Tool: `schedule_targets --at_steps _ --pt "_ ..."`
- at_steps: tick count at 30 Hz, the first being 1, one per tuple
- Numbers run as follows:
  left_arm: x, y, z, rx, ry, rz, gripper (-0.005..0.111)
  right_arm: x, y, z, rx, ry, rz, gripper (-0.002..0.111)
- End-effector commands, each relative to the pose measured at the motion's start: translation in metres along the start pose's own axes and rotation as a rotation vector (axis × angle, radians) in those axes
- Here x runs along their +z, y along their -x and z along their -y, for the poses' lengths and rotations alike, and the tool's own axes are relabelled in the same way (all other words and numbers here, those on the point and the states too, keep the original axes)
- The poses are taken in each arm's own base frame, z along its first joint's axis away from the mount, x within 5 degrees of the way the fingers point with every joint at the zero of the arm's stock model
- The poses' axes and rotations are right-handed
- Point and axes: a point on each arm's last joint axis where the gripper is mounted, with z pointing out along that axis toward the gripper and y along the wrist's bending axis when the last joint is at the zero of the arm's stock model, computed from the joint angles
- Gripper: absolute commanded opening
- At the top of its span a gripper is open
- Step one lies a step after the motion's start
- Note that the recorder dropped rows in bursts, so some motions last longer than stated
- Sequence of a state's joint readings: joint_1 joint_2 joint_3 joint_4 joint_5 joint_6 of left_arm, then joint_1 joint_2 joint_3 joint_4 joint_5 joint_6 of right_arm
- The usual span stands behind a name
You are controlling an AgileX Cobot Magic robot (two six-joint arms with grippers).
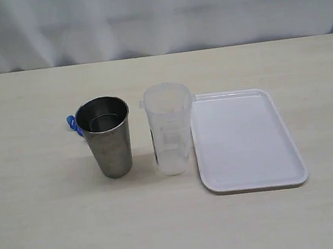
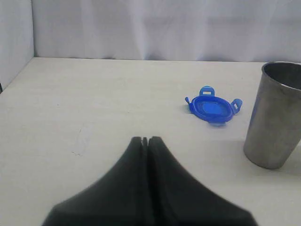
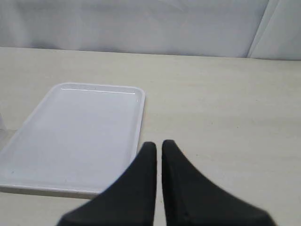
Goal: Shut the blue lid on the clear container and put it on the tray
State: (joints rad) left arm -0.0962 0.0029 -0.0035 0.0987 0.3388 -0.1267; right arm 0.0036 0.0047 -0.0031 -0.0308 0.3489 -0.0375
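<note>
The clear container (image 1: 169,129), a tall, slightly tapered translucent plastic tumbler, stands upright and uncovered on the pale table (image 1: 45,232). Faint print shows on its side. It sits between the shiny steel cup (image 1: 107,138) and the flat white rectangular tray (image 1: 247,141), just beside the tray's edge. The bright-blue plastic lid (image 2: 212,107) lies flat on the table behind the steel cup with its snap flaps splayed outward, apart from the container. The left tool (image 2: 145,140) has its fingers pressed together and holds nothing. The right tool (image 3: 159,145) shows only a thin slit between its fingers and is also empty, near the tray.
</note>
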Motion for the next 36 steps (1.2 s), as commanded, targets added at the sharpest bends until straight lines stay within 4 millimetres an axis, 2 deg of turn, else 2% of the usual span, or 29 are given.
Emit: schedule_targets --at_steps 1,15,20,23,27,32,36 --pt "0.0 0.0 0.001 0.001 -0.013 0.014 0.0 0.0 0.0 0.0 0.003 -0.004 0.008 0.004" --pt "0.0 0.003 0.001 0.011 -0.012 0.039 0.0 0.0 0.0 0.0 0.003 -0.004 0.008 0.004" --pt "-0.003 0.021 0.004 -0.044 -0.051 0.246 0.0 0.0 0.0 0.0 0.003 -0.004 0.008 0.004" --pt "-0.011 0.042 0.005 -0.039 -0.076 0.487 0.0 0.0 0.0 0.0 0.003 -0.004 0.008 0.004" --pt "-0.026 0.063 0.007 -0.125 -0.145 0.772 0.0 0.0 0.0 0.0 0.003 -0.004 0.008 0.004" --pt "-0.029 0.067 0.009 -0.142 -0.177 0.827 0.0 0.0 0.0 0.0 0.003 -0.004 0.008 0.004" --pt "-0.021 0.075 0.011 -0.133 -0.198 0.856 0.002 0.0 0.0 0.0 0.003 -0.004 0.008 0.004"
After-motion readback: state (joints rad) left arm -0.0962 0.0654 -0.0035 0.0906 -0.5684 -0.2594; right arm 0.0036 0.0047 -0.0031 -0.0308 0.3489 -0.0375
